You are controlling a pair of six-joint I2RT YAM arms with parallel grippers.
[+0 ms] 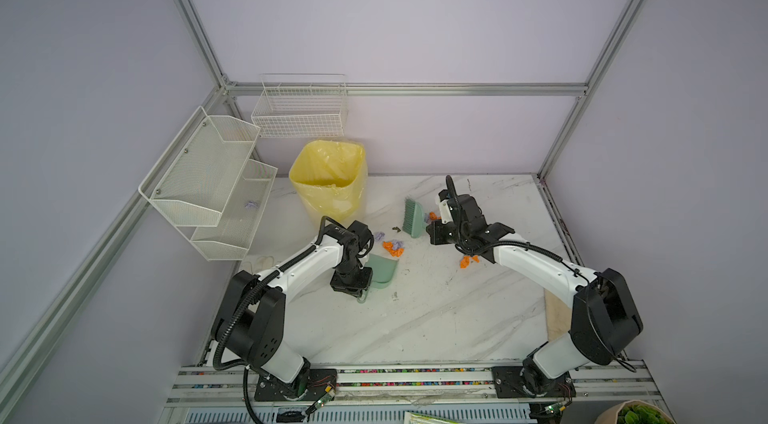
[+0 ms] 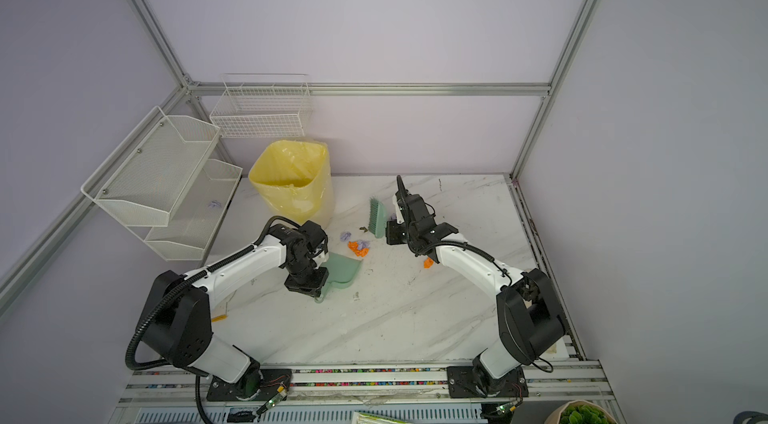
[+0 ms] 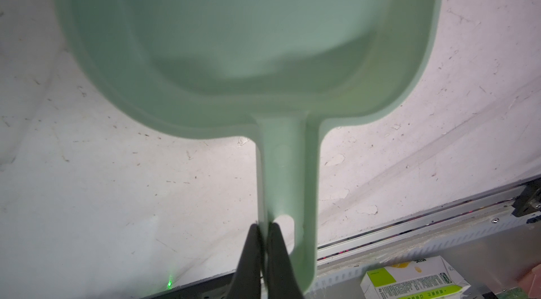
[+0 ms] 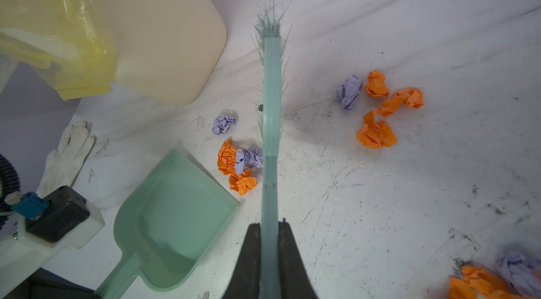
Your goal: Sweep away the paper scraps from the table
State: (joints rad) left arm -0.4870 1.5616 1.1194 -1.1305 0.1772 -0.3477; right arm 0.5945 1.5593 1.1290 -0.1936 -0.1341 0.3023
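Right now I'm clamping left fingers (image 3: 249, 253) tight on the green dustpan handle (image 3: 288, 180) and right fingers (image 4: 249, 253) on the brush (image 4: 270, 92). Paper scraps (image 4: 238, 165) are lying on the table (image 4: 380, 209) ahead of the right fingers, flanking the brush.

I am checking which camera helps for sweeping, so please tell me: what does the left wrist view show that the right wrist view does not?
Only the left wrist view: the left pincer shut on the dustpan handle, and a green-and-white carton beyond the table edge.
Only the right wrist view: the right pincer shut on the brush, orange and lilac paper scraps, the yellow-lined bin, a white glove.
Both: the empty green dustpan and the scuffed marble table.
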